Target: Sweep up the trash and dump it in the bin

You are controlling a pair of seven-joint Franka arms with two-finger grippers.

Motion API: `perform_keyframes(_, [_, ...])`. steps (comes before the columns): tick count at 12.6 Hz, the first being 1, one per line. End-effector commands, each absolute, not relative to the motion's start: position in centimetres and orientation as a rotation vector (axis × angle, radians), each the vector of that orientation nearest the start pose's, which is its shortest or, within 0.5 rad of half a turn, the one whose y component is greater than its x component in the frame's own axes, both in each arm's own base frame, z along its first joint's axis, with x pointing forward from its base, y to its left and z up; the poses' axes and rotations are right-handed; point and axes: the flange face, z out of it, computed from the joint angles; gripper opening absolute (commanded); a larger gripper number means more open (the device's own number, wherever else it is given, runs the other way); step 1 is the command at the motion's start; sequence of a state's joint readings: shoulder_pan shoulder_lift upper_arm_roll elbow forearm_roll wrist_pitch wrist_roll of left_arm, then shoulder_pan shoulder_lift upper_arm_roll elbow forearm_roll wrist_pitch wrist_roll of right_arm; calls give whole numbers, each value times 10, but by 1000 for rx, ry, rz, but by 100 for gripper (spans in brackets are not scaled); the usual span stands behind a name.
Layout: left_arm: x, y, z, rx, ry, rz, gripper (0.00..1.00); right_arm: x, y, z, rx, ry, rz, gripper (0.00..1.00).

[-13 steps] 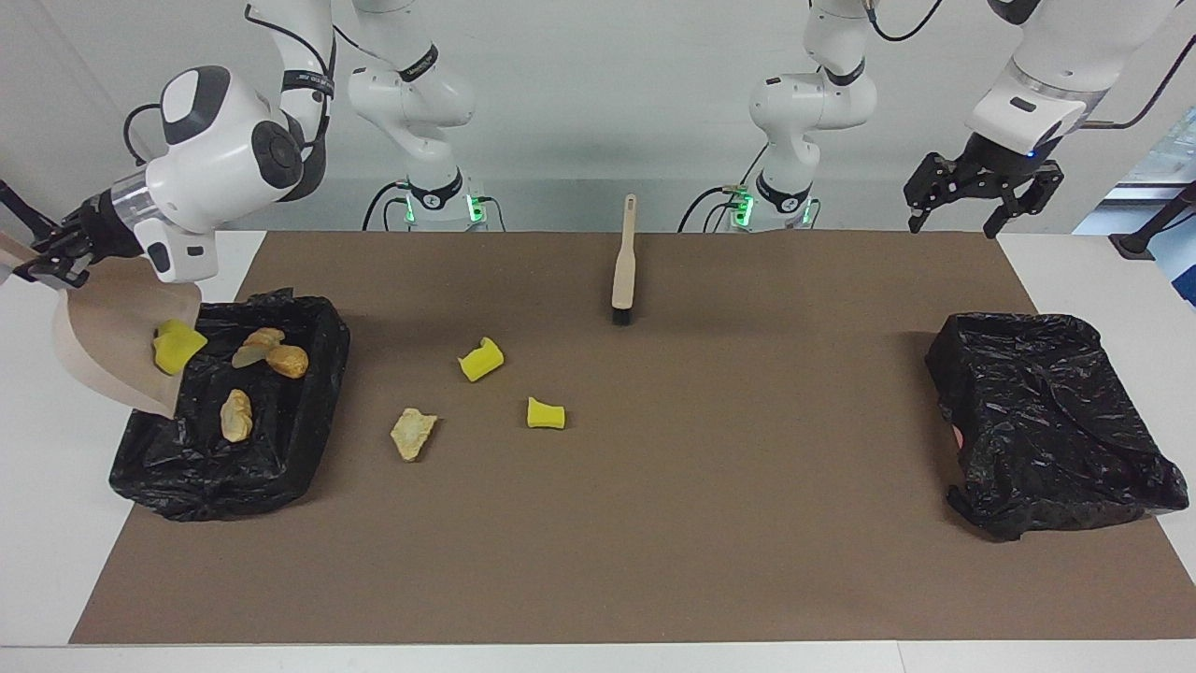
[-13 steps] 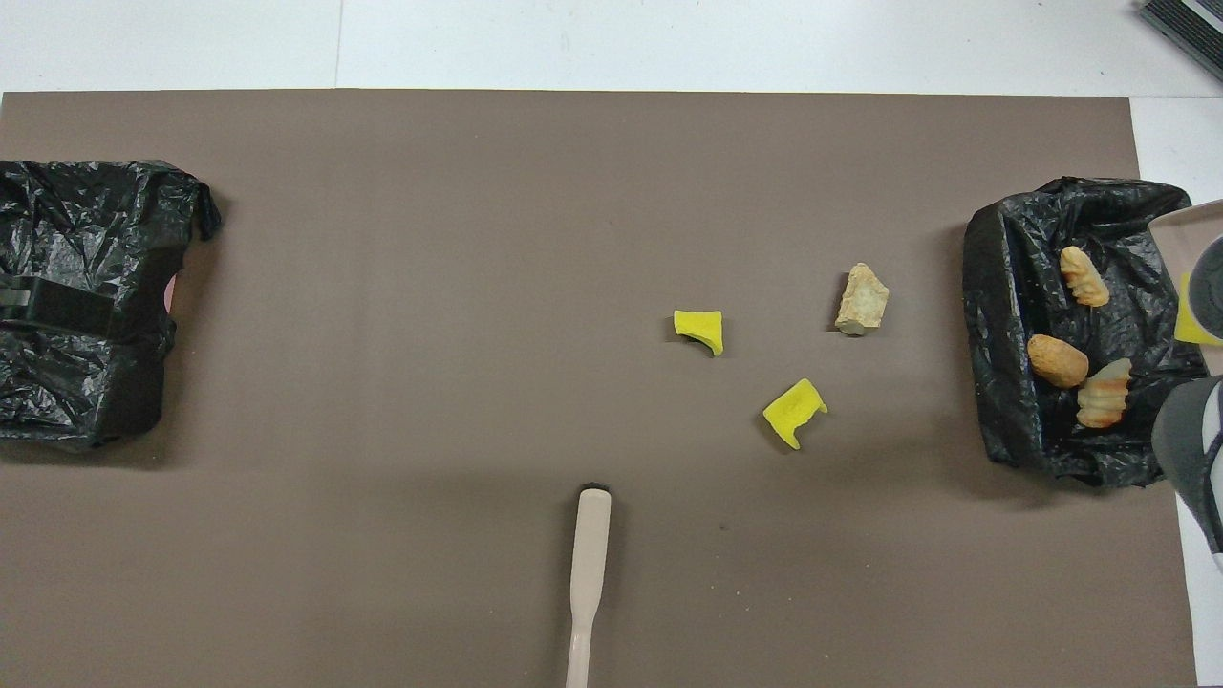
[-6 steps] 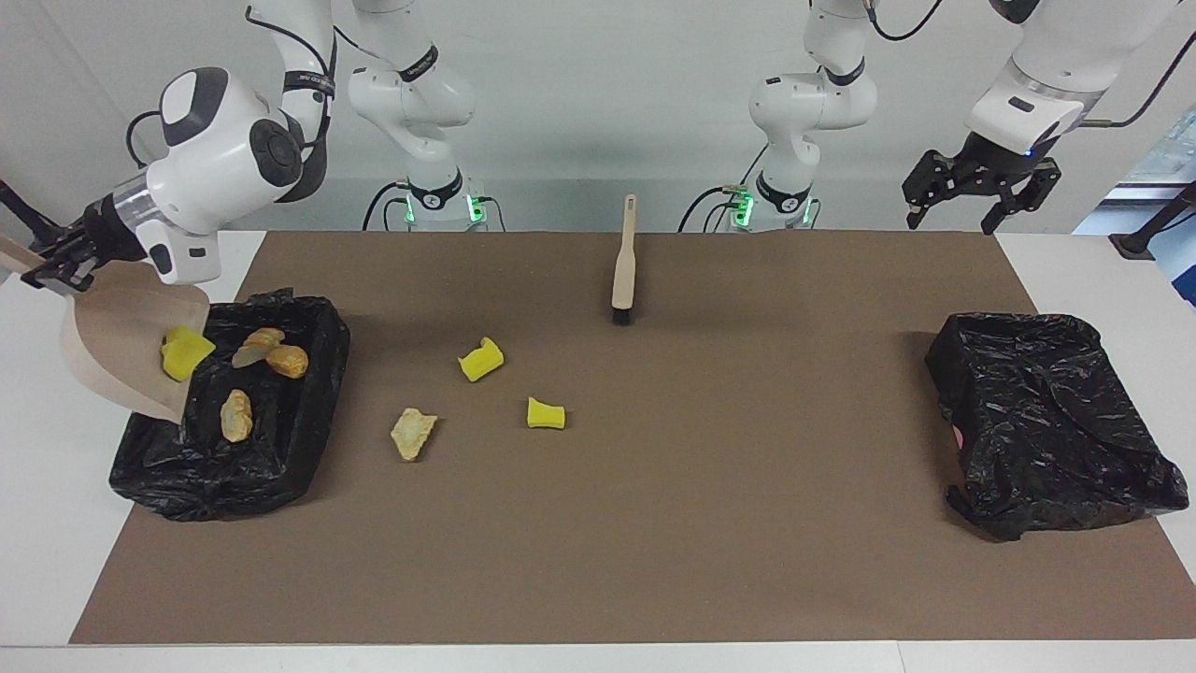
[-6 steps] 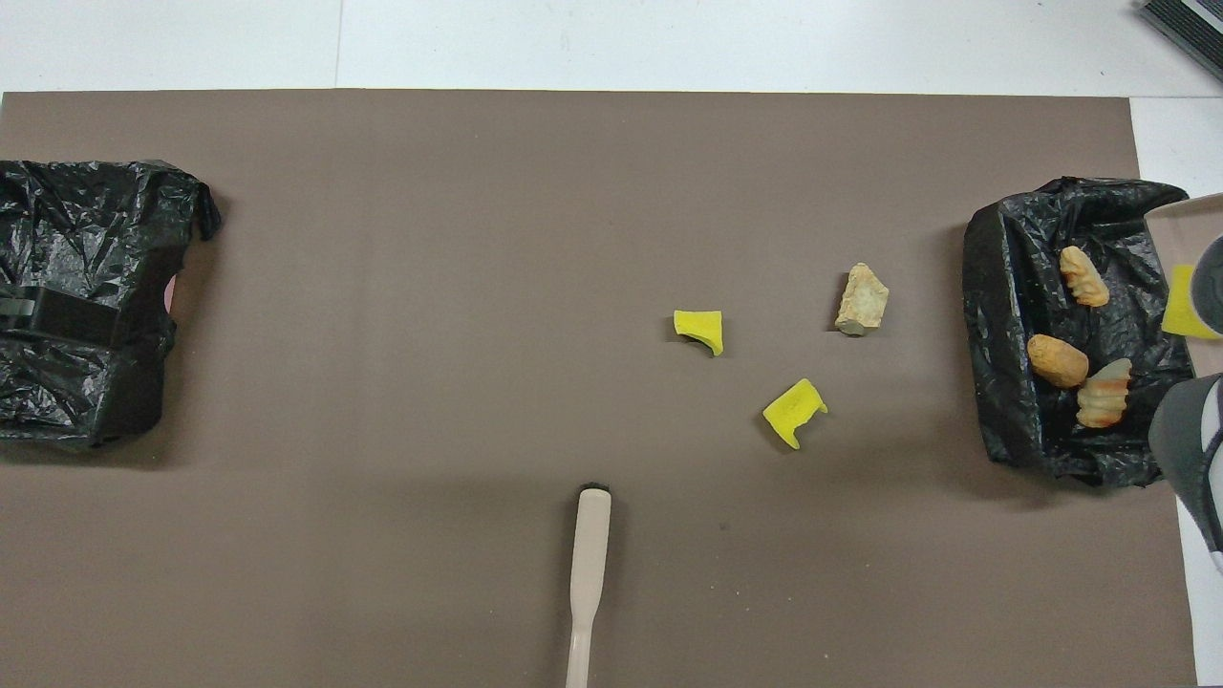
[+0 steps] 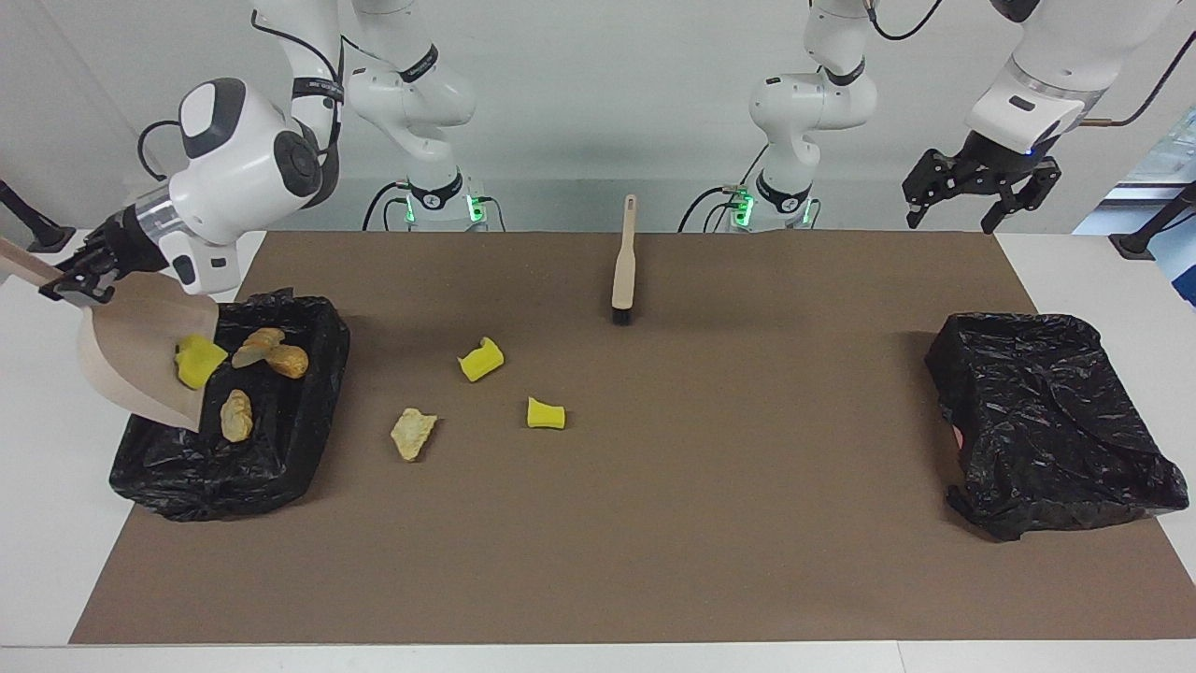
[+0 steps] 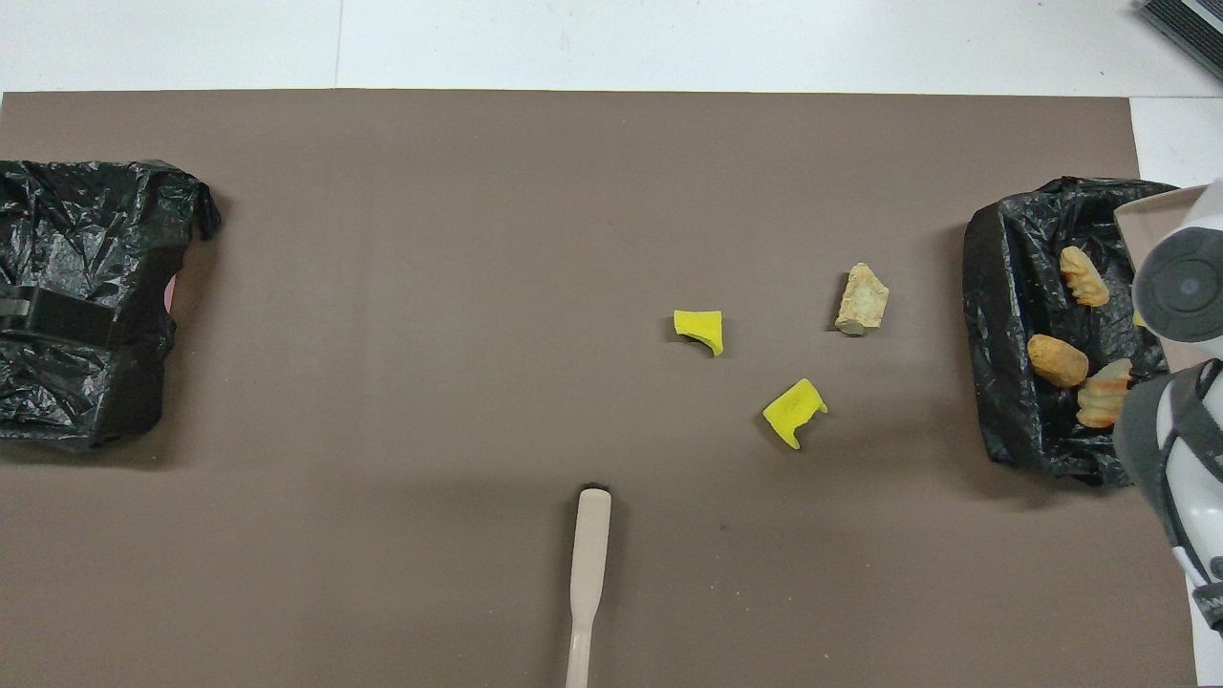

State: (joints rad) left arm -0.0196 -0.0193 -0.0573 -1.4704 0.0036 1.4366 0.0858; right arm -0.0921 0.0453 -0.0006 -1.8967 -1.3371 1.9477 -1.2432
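Right now the right tool is clamped on the handle of the beige dustpan, tilting it steeply so its lip hangs over the black-lined bin at the right arm's end of the table. A yellow sponge chunk sits at the lip, at about nine o'clock from the brown lump already in the bin; the tilt looks meant to slide it in. Two pale crumbs also lie inside. On the brown mat, three scraps remain unswept: a beige crumb, with two yellow chunks at roughly one and three o'clock from it. The brush lies idle. The left tool waits raised with its fingers spread, holding nothing, over the table edge near the second bin.
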Motion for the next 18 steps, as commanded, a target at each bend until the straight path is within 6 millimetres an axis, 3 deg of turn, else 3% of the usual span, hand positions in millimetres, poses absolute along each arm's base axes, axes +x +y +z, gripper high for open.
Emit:
perform_keyframes(1, [528, -38, 675, -3134, 244, 22, 100, 579, -123, 543, 1262, 1427, -932, 0])
perform_keyframes(3, [528, -39, 675, -3133, 246, 22, 100, 572, -128, 561, 1249, 1401, -935, 0])
perform_keyframes(6, [528, -38, 675, -3134, 244, 22, 100, 575, -146, 546, 1198, 1543, -890, 0])
perform_keyframes(8, [528, -39, 675, -3133, 246, 22, 100, 572, -162, 532, 1311, 1644, -845, 0])
perform_keyframes(11, [528, -38, 675, -3134, 244, 22, 100, 576, -144, 560, 1212, 1517, -964, 0])
perform_keyframes(14, [528, -38, 675, -3134, 244, 22, 100, 574, -141, 551, 1263, 1517, -910, 0])
perform_keyframes(18, [528, -38, 675, -3134, 244, 22, 100, 573, -145, 536, 1509, 1587, -788, 0])
